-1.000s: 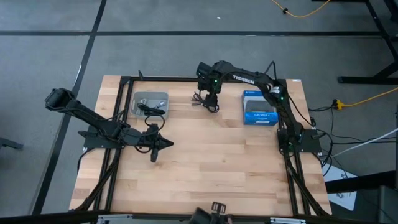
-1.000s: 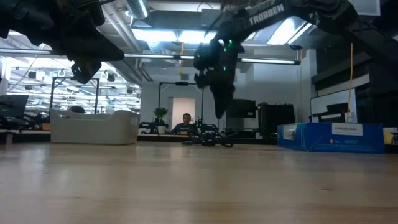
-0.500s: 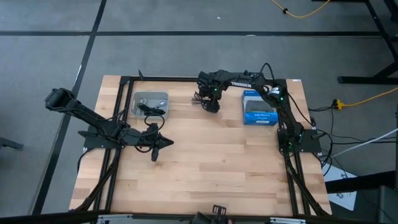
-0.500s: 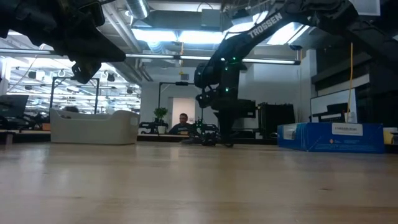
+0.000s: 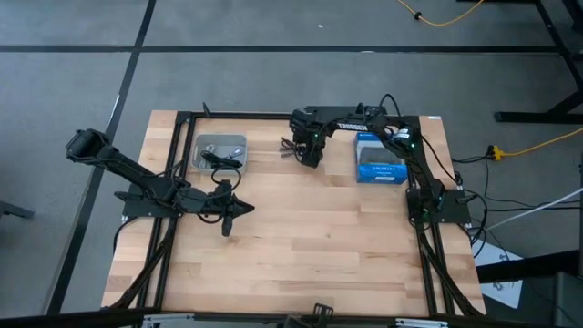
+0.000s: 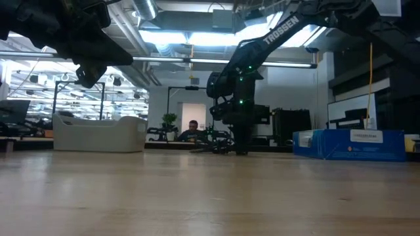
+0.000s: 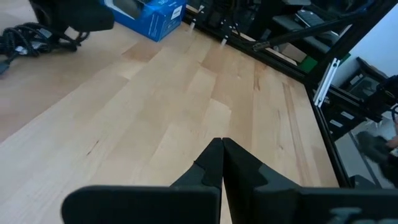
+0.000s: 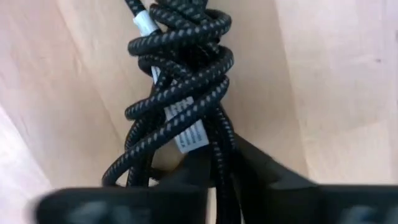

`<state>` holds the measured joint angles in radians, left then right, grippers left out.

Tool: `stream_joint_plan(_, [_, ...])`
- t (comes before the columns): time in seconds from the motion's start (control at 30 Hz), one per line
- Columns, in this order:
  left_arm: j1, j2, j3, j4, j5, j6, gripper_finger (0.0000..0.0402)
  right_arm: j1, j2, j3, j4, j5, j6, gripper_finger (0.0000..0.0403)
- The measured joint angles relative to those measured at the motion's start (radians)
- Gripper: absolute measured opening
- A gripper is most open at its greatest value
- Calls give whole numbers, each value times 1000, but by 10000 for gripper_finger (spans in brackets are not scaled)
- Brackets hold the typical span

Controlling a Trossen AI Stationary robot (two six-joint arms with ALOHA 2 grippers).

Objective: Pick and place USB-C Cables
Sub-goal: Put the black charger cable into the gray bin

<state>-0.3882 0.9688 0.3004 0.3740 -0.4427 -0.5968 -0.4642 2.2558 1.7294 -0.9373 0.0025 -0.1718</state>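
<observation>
Right gripper (image 5: 308,153) is down at the far-centre of the table (image 5: 301,237), sitting on the pile of USB-C Cables (image 5: 293,147). From its wrist cam I see a black braided cable bundle (image 8: 180,93) w/ a white label tag running straight down between the two fingers (image 8: 261,171), which stand narrow, one on each side of the strand and pressed against it, so I read it as gripping that bundle. In the low view the gripper (image 6: 239,141) hangs vertical w/ its tips at table level, rest of the pile (image 6: 213,147) just beside it.

Blue box (image 5: 379,157) lies near that gripper, on the side toward the right arm's base. Grey tray (image 5: 221,151) is well apart on the other side, w/ a dark cable (image 5: 221,160) lying in it.

Left gripper (image 5: 228,211) waits nearer me than the tray, over bare wood; its wrist cam shows the fingers (image 7: 208,168) pressed together, nothing between them.

A person (image 6: 193,129) sits far back in the room behind the table.
</observation>
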Motion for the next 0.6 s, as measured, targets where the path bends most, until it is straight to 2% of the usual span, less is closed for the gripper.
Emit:
stream_joint_plan(0.03, [0, 0, 0, 0, -2, 0, 0, 5, 4, 18, -27, 8, -14, 25])
stream_joint_plan(0.13, [0, 0, 0, 0, -2, 0, 0, 20, 10, 110, -127, 24, -18, 25])
stream_joint_plan(0.3, [0, 0, 0, -4, -2, 5, 0, 37, 7, 344, -218, 36, -42, 25])
stream_joint_plan(0.47, [0, 0, 0, -8, -2, 6, 0, 75, 3, 558, -88, 37, -41, 25])
stream_joint_plan(0.6, [0, 0, 0, -7, -2, 5, 0, 118, 1, 594, 177, 0, -11, 25])
